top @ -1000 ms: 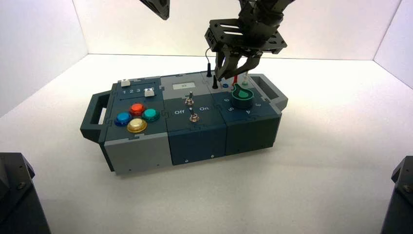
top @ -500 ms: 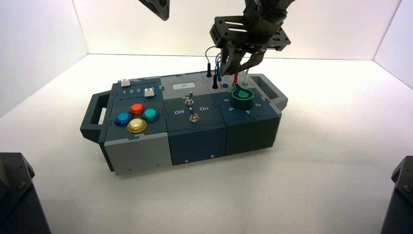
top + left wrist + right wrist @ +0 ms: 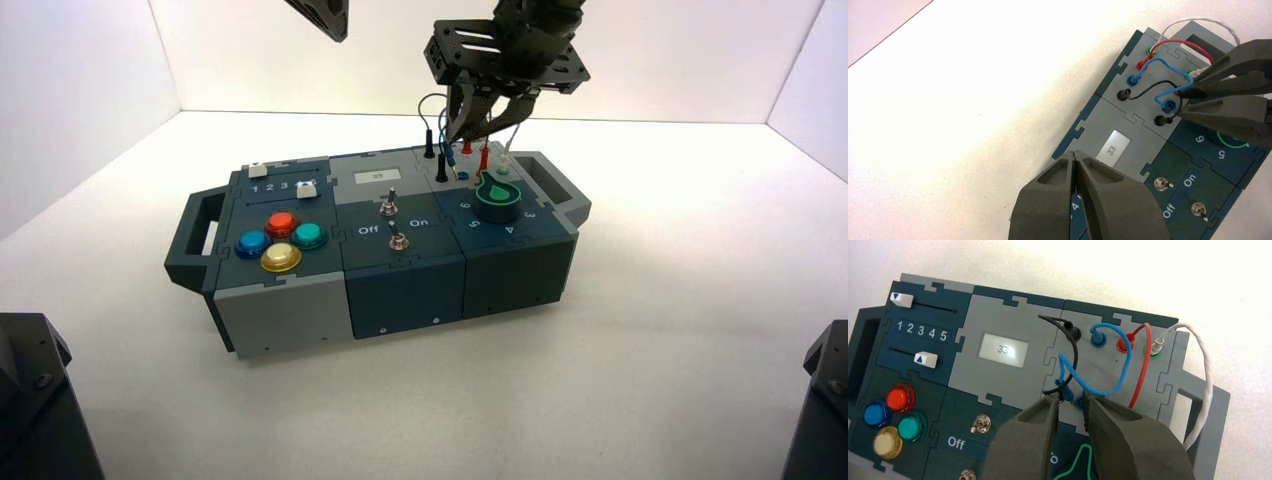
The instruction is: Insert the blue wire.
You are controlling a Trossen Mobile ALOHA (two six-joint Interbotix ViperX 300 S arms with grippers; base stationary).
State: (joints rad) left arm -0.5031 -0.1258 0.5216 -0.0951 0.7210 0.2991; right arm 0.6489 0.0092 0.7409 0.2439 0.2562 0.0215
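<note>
Blue wire [image 3: 1123, 370]: back plug in, front plug out beside blue socket [image 3: 1079, 402]. Right hand [image 3: 1071, 398] slightly open around it, no grip. Seating remains. Left hand [image 3: 1073, 154] closed, idle above box [image 3: 408, 292].

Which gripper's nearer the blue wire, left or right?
Right. The right gripper is right at the blue wire, its fingertips beside the loose plug; the left gripper hangs well off to the left.
</note>
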